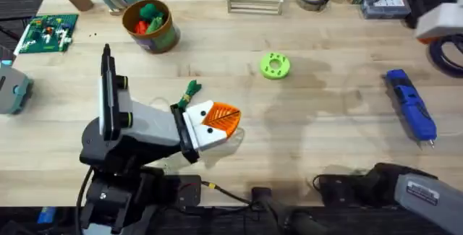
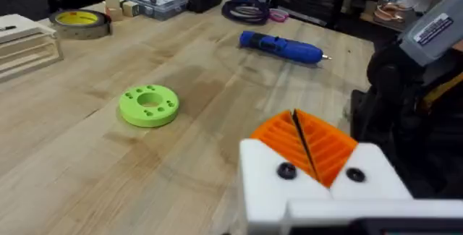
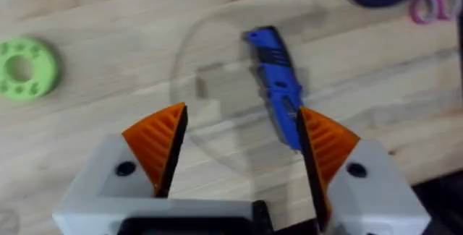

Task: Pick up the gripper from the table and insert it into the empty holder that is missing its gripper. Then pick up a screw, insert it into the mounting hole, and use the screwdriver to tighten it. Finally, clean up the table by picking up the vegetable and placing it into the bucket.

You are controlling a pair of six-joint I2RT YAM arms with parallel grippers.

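My left gripper (image 1: 221,121), white fingers with orange ribbed pads, sits low over the wooden table (image 1: 325,105) near its front edge, pads pressed flat together with nothing between them, so it is closed and empty. It is parked just beside the small dark-green leafy toy vegetable (image 1: 191,90), which lies on the table touching nothing, so from there that arm could reach it for the cleanup step. My right gripper (image 3: 239,155) is spread wide and empty, hovering above the blue pen-shaped electric screwdriver (image 3: 275,83), whose body runs up between my fingers in the right wrist view; I judge that is a lineup for a grasp, not yet made. In the overhead view the screwdriver lies flat at the right side of the table, metal tip toward the front edge. The round olive-gold tin bucket (image 1: 150,25) stands upright at the back left, with red and green items already inside, well apart from the vegetable, so that carry goes back and left. The bright green round disc (image 1: 274,66) lies mid-table, not part of the job. I can't make out a loose orange fingertip, an empty holder or a screw anywhere, so I can't judge the first steps.
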